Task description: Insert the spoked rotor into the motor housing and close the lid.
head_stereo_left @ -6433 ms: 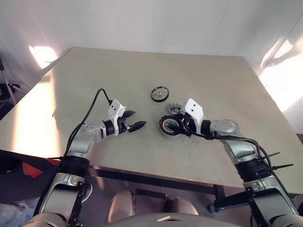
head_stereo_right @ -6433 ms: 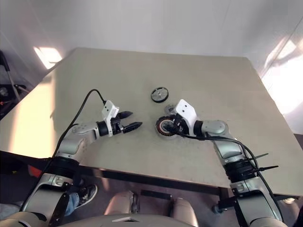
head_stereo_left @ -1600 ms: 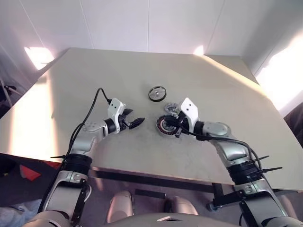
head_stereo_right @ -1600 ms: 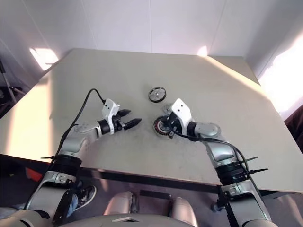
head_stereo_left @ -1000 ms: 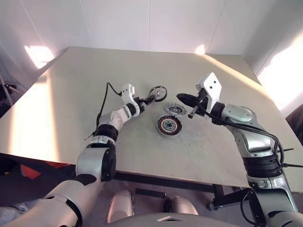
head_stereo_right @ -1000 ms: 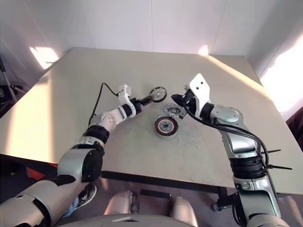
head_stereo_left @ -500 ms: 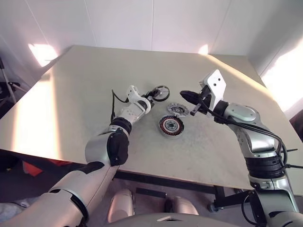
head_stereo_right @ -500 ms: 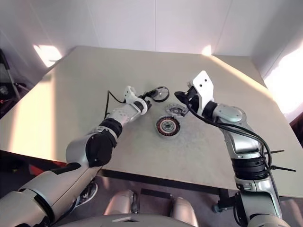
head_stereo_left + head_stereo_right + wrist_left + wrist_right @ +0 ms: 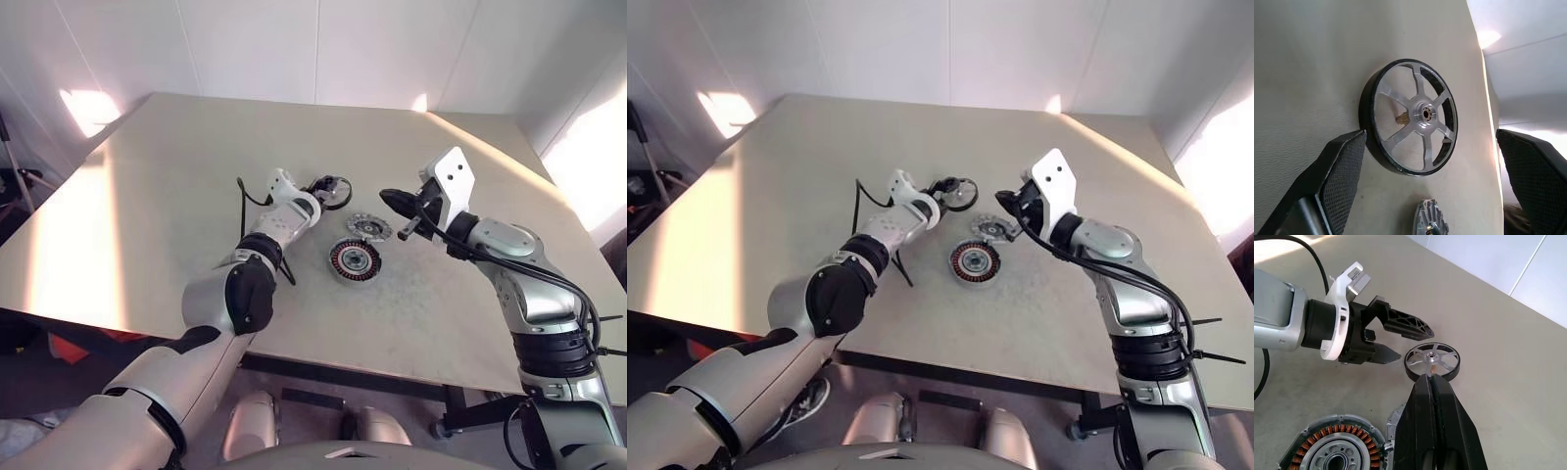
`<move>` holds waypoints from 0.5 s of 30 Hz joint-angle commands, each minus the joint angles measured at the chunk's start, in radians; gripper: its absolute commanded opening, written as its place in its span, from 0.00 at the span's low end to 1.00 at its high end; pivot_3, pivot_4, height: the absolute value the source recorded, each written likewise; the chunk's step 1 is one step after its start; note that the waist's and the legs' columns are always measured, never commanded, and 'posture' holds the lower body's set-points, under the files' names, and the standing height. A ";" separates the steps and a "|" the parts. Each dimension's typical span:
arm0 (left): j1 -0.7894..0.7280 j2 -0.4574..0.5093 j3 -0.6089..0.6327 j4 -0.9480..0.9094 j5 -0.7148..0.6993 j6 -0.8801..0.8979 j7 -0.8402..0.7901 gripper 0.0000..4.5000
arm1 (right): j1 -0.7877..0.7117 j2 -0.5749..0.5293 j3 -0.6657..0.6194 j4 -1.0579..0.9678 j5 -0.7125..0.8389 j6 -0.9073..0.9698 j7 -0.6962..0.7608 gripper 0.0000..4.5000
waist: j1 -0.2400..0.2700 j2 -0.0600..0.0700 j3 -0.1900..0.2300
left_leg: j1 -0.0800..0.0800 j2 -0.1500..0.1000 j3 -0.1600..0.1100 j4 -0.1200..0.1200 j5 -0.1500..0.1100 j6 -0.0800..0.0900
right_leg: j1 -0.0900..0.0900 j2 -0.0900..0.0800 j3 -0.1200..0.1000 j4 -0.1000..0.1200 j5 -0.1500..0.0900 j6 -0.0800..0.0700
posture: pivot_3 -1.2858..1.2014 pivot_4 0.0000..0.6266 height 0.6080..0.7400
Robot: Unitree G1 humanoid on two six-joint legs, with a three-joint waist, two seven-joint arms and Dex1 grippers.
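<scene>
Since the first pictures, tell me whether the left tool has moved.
Yes. The left tool went from beside the motor housing across to the spoked rotor, now open just short of it.

On the table (image 9: 147, 196): one rotor (image 9: 335, 191), one housing (image 9: 354, 259), one lid (image 9: 368, 226). That makes three round parts in all, each a single piece. Two grippers over the table: a left gripper (image 9: 1396, 340) and a right gripper (image 9: 385, 196). One black cable (image 9: 257, 203) runs along the left arm.
</scene>
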 commanded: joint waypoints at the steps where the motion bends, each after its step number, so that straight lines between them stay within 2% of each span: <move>1: -0.049 0.004 0.008 -0.009 0.012 -0.016 0.004 1.00 | -0.005 -0.014 -0.040 -0.067 0.015 -0.001 -0.019 0.00 | 0.000 0.000 0.000 | -0.001 0.000 0.000 0.000 0.000 0.000 | 0.000 0.000 0.000 0.000 0.000 0.000 | 0.52 0.00 1.00; 3: -0.051 0.001 0.010 -0.009 0.018 -0.017 0.005 1.00 | -0.003 -0.017 -0.046 -0.074 0.016 0.002 -0.026 0.00 | 0.000 0.000 0.000 | -0.001 0.000 0.000 0.000 0.000 0.000 | 0.000 0.000 0.000 0.000 0.000 0.000 | 0.52 0.00 1.00; 6: -0.049 -0.004 0.013 -0.008 0.024 -0.019 0.011 0.86 | 0.000 -0.020 -0.053 -0.081 0.021 0.005 -0.035 0.00 | 0.000 0.000 0.000 | -0.001 0.000 0.000 0.000 0.000 0.000 | 0.000 0.000 0.000 0.000 0.000 0.000 | 0.52 0.00 1.00; 11: -0.049 -0.010 0.013 -0.008 0.036 -0.015 0.010 0.49 | -0.001 -0.020 -0.055 -0.076 0.019 0.005 -0.046 0.00 | 0.000 0.000 0.000 | -0.001 0.000 0.000 0.000 0.000 0.000 | 0.000 0.000 -0.001 0.000 0.000 0.000 | 0.52 0.00 1.00; 14: -0.049 -0.007 0.012 -0.008 0.046 -0.022 0.018 0.49 | -0.004 -0.017 -0.052 -0.070 0.015 0.002 -0.052 0.00 | 0.000 0.000 0.000 | -0.001 0.000 0.000 0.000 0.000 0.000 | 0.000 0.000 -0.001 0.000 0.000 0.000 | 0.52 0.00 1.00; 15: -0.049 -0.006 0.013 -0.008 0.047 -0.023 0.023 0.45 | -0.005 -0.016 -0.051 -0.069 0.015 0.002 -0.053 0.00 | 0.000 0.000 0.000 | -0.001 0.000 0.000 0.000 0.000 0.000 | 0.000 0.000 -0.001 0.000 0.000 0.000 | 0.52 0.00 1.00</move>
